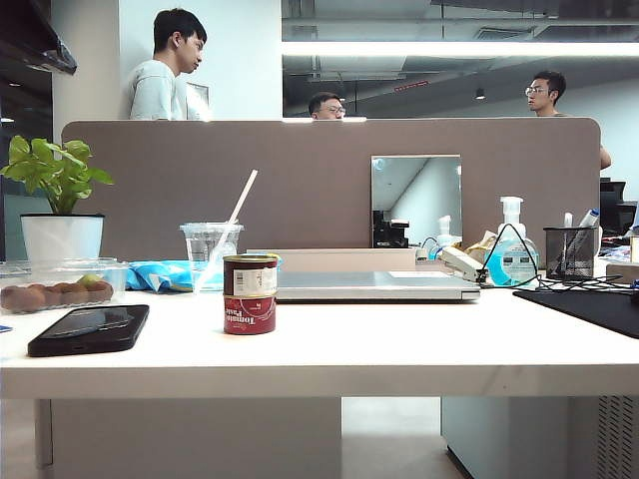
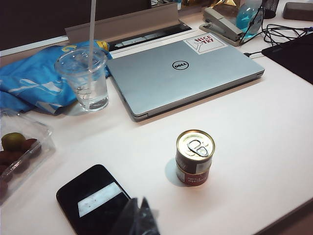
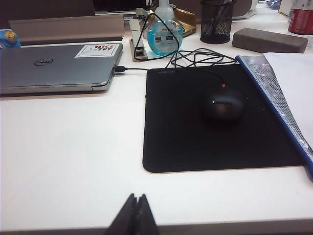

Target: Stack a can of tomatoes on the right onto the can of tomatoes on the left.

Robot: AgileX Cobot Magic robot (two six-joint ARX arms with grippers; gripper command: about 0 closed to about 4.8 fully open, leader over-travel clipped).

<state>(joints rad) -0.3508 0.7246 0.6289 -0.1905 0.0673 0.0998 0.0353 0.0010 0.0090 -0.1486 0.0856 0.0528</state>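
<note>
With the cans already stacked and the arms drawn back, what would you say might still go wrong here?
1. The upper tomato can sits on the lower can as a narrow tower; a table bump might topple it.
2. If it fell, it might hit the phone or the laptop nearby.
3. The left pincer hangs high on the phone's side, and it is shut; the right pincer is shut above the table edge by the mouse pad. Any restart should avoid these.

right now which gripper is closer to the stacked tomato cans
Left. The left gripper hangs high, on the side of the stacked cans and the phone; the right gripper, shut, faces the mouse pad.
</note>
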